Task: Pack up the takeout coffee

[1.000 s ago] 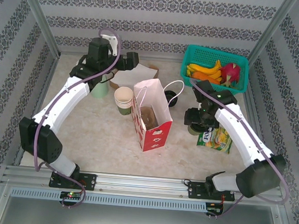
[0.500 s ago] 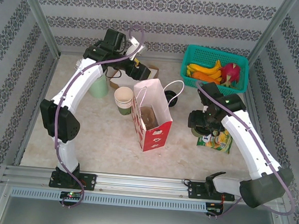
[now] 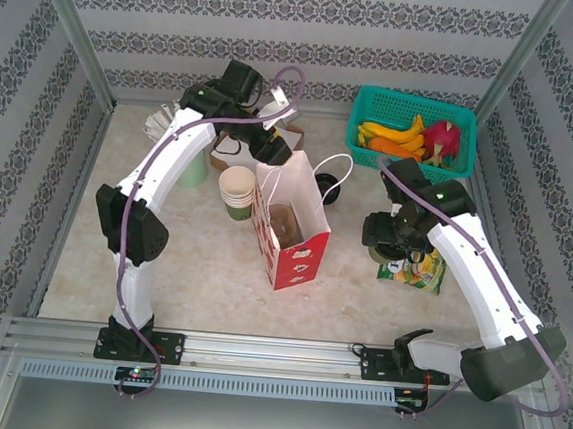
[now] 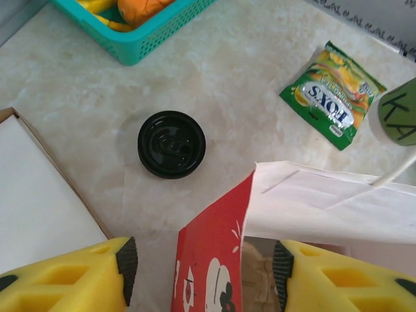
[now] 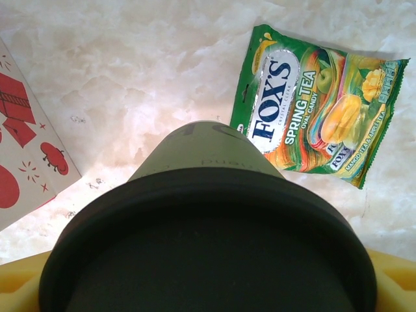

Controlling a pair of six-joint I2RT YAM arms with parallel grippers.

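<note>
Right gripper (image 3: pixel 392 246) clamped on lidded coffee cup (image 5: pixel 208 247); one candy packet (image 5: pixel 318 97) just beyond it. Left gripper (image 4: pixel 201 273) spread, straddling rim of red paper bag (image 4: pixel 214 221), not pinching. Black lid (image 4: pixel 171 144) ahead of it on table; can't tell if a cup sits under it. Table (image 3: pixel 182 266) pale, marble-look. Walls striped patterned wallpaper (image 3: pixel 304 15). One bag, one teal basket (image 3: pixel 381 104), one stack of open cups (image 3: pixel 236 190).

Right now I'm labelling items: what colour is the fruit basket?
The basket is teal green; the top external view shows it best.
</note>
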